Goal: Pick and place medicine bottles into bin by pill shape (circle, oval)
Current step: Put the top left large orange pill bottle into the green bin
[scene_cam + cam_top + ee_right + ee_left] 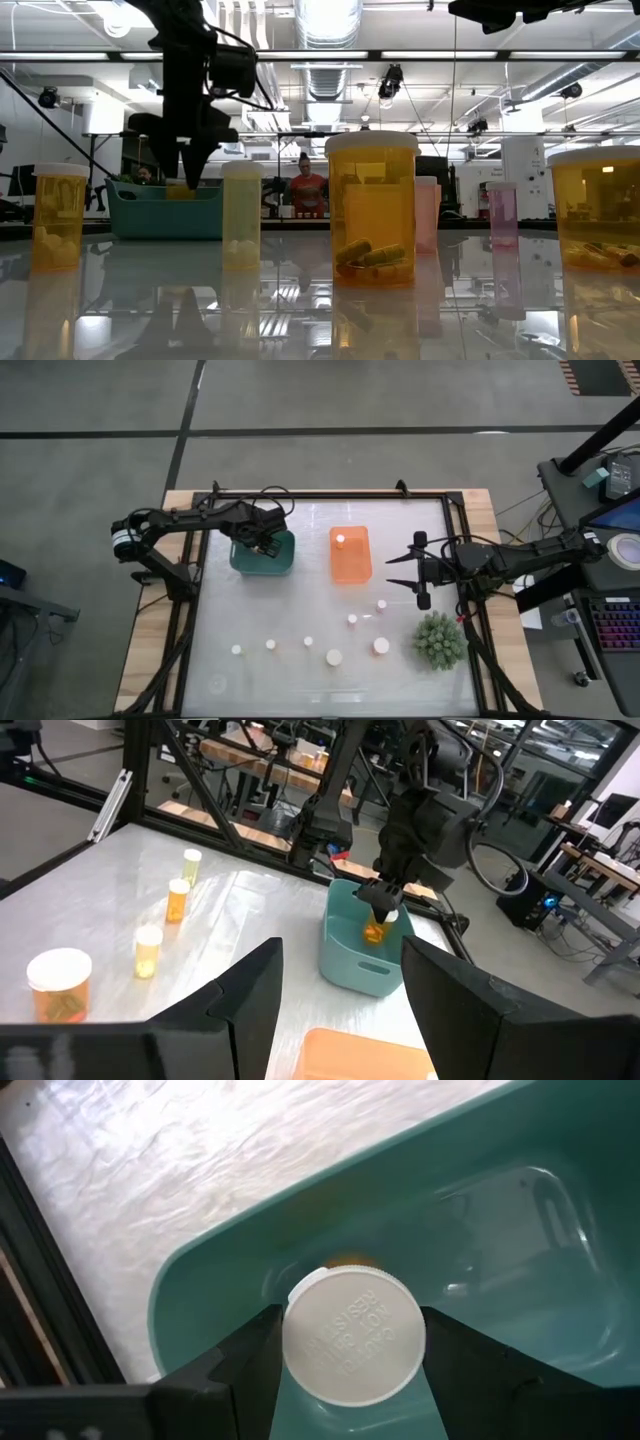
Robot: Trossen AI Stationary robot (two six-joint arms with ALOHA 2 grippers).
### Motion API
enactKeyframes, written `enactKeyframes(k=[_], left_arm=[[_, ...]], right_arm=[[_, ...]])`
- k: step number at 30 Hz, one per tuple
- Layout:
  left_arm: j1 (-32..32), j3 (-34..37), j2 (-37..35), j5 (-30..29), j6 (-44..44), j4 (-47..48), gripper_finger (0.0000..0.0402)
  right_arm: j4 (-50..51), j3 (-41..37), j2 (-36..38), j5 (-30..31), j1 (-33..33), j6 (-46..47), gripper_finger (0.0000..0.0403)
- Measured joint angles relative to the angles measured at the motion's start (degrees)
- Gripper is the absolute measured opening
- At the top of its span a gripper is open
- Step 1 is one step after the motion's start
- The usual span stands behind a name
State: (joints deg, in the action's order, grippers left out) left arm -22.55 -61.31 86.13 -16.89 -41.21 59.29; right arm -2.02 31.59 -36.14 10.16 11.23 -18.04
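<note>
Left gripper (352,1380) clamped on a medicine bottle (354,1335), inside the teal bin (263,558) (white cap up). Right gripper (421,570) hovers beside the orange bin (351,555), fingers apart, holding nothing.

one white-capped amber bottle (354,1336) upright over the teal bin (263,555); seven stand on the table.

left hand (264,546) lowered and gripping, right hand (404,571) open, raised
</note>
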Motion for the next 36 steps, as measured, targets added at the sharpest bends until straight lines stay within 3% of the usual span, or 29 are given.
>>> enactKeyframes(k=[21, 36], left_arm=[[-0.5, 2.8, 0.0, -2.7, -0.3, -0.4, 0.0193], [-0.6, 2.8, 0.0, -2.7, -0.3, -0.3, 0.025]], right_arm=[[0.0, 0.0, 0.0, 0.0, 0.0, 0.0, 0.0196], [0.1, 0.0, 0.0, 0.0, 0.0, 0.0, 0.0196]])
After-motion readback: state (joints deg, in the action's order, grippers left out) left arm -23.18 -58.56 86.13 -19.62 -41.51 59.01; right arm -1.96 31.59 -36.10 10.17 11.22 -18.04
